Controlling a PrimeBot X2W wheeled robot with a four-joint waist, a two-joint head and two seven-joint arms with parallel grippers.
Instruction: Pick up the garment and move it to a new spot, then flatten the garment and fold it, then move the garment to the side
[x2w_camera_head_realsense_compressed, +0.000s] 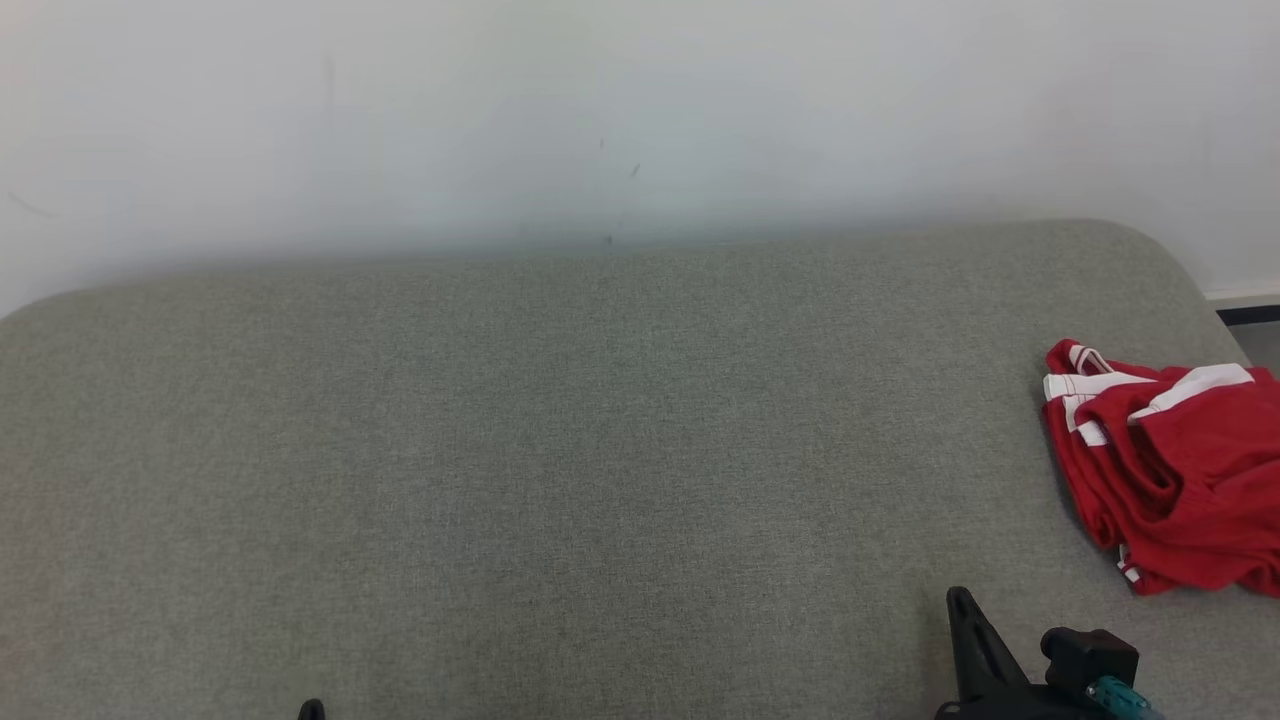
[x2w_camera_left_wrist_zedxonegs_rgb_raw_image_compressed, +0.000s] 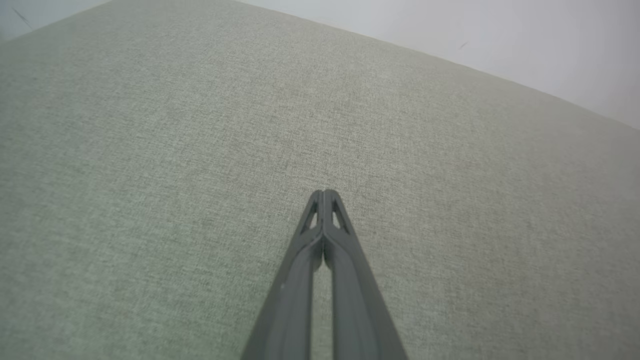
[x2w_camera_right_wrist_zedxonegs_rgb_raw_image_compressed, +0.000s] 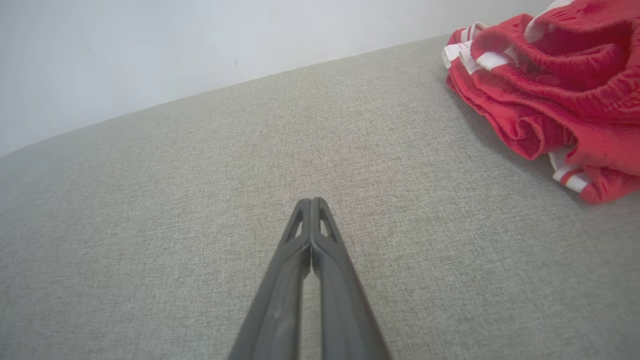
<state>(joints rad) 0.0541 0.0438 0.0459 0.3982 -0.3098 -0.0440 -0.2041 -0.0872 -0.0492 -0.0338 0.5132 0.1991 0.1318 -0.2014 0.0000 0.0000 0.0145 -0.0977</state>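
The garment (x2w_camera_head_realsense_compressed: 1170, 465) is a crumpled red piece with white stripes, lying at the right edge of the grey-green cushion (x2w_camera_head_realsense_compressed: 600, 450). In the right wrist view the garment (x2w_camera_right_wrist_zedxonegs_rgb_raw_image_compressed: 555, 85) fills the upper right corner. My right gripper (x2w_camera_head_realsense_compressed: 960, 597) sits low at the bottom right, left of and nearer than the garment, apart from it. Its fingertips (x2w_camera_right_wrist_zedxonegs_rgb_raw_image_compressed: 311, 201) are pressed together with nothing between them. My left gripper (x2w_camera_head_realsense_compressed: 311, 708) just peeks in at the bottom left. In its wrist view the left gripper (x2w_camera_left_wrist_zedxonegs_rgb_raw_image_compressed: 324, 191) is shut and empty over bare cushion.
A white wall (x2w_camera_head_realsense_compressed: 600, 120) rises right behind the cushion's far edge. The cushion's rounded right corner (x2w_camera_head_realsense_compressed: 1160, 250) drops off toward a dark baseboard (x2w_camera_head_realsense_compressed: 1248, 314). Bare fabric spreads across the middle and left.
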